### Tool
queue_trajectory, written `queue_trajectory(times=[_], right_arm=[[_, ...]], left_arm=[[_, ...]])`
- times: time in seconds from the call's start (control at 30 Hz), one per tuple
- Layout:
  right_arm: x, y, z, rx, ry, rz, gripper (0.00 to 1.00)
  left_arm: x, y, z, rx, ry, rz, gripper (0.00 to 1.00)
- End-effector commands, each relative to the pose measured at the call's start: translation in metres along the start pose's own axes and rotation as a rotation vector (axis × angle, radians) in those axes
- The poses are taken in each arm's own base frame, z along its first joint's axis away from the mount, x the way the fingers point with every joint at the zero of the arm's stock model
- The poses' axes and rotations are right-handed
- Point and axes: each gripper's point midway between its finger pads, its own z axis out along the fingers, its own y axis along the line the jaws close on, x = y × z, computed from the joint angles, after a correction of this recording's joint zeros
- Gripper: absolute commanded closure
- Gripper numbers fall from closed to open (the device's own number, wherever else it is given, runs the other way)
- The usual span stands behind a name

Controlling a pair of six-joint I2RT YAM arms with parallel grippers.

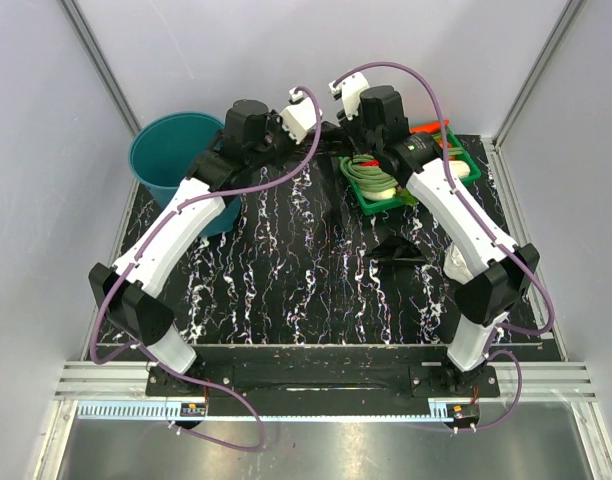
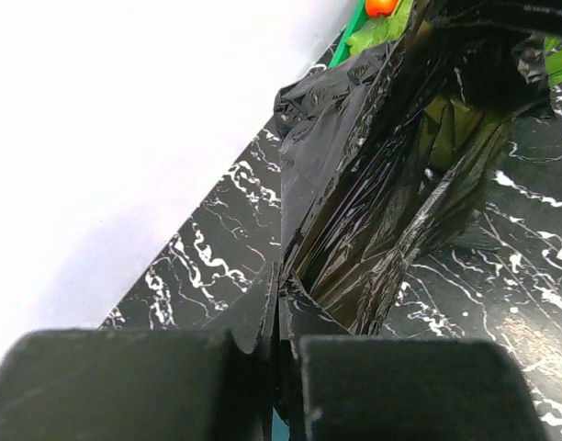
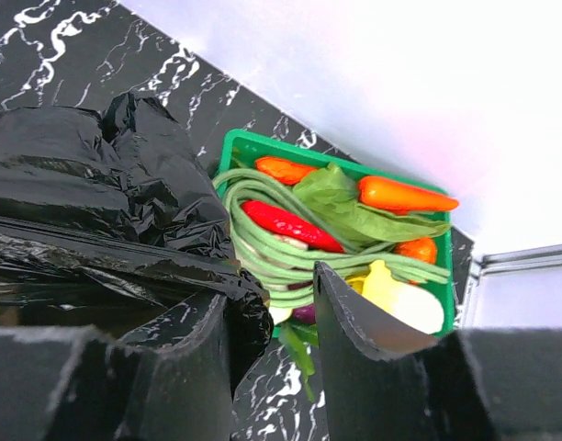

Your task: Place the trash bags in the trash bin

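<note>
A wrinkled, glossy black bag hangs loosely above the desk (image 2: 217, 257); the teal bin (image 1: 161, 150) stands upright, far left.

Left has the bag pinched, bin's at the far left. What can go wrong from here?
1. The right gripper stands open, with bag film draped over one finger only; the film may slip off, so the left gripper would carry it alone.
2. The bag is held up clear of the tray; lowering it could snag vegetables or drag the tray.
3. The floppy bag may catch on the rim of the bin instead of dropping in.
</note>
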Motion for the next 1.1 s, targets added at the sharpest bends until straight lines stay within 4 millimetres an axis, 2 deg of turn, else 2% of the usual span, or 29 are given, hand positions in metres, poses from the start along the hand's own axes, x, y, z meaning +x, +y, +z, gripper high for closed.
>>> queue_trajectory(times=[0.0,0.13,0.37,0.53,0.8,0.97,1.07], right_arm=[[0.013,-0.095,-0.029,0.36,0.109,-0.105,0.6],[0.01,-0.105,-0.031,0.411,0.11,-0.142,0.58],[0.003,-0.117,-0.041,0.444,0.114,-0.194,0.42],[-0.003,-0.127,-0.052,0.484,0.124,-0.25,0.4],[-0.013,-0.138,-0.069,0.448,0.086,-0.273,0.36],[-0.023,-0.149,-0.079,0.407,0.049,-0.236,0.34],[-0.026,-0.146,-0.081,0.321,0.033,-0.198,0.33]], left_arm=[[-0.021,0.07,-0.052,-0.278,0.005,0.063,1.0],[-0.015,0.074,-0.054,-0.294,0.031,0.098,1.0],[-0.01,0.085,-0.053,-0.356,0.052,0.137,1.0],[-0.012,0.095,-0.054,-0.408,0.054,0.169,1.0],[-0.006,0.115,-0.055,-0.523,0.086,0.255,1.0],[-0.005,0.114,-0.052,-0.516,0.084,0.259,1.0],[-0.006,0.112,-0.051,-0.504,0.077,0.252,1.0]])
